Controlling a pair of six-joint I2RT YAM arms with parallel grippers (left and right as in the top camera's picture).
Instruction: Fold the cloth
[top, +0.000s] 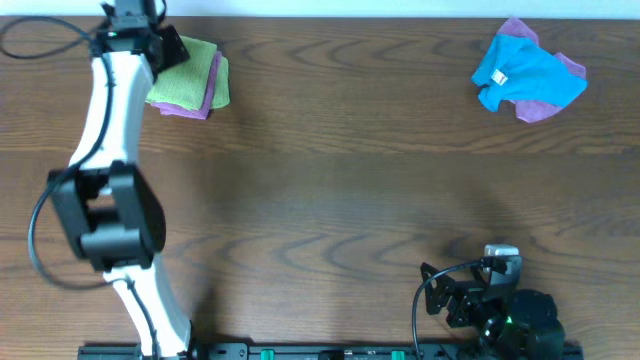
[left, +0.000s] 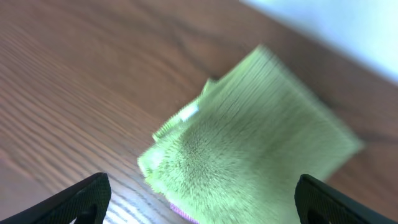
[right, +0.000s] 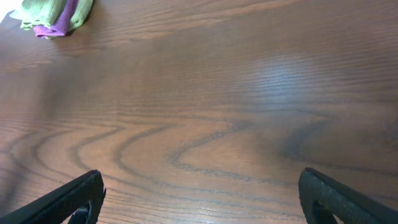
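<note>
1. Wooden table (top: 330, 180): brown grain surface filling all three views.

2. Left arm (top: 110, 120): white and black, reaching from the near left edge to the far left corner.

3. Right arm (top: 505, 315): black, tucked low at the near right edge, well apart from both cloth piles.

4. Blue cloth (top: 525, 72): far right of the table, crumpled and unfolded, with a small white label (top: 500, 77) showing. It lies on a purple cloth (top: 548, 108) whose edges stick out around it.

5. Green cloth (top: 190, 75): far left, folded flat into a rough rectangle, lying on top of a folded purple layer (top: 213, 85) that shows along its right and near edges.

6. Left gripper (top: 165, 45): over the far left edge of the green cloth. The left wrist view is blurred, but the fingers stand spread wide with the cloth between and below them, nothing pinched.

7. Right gripper (right: 202, 196): fingers spread wide above bare wood, holding nothing.
</note>
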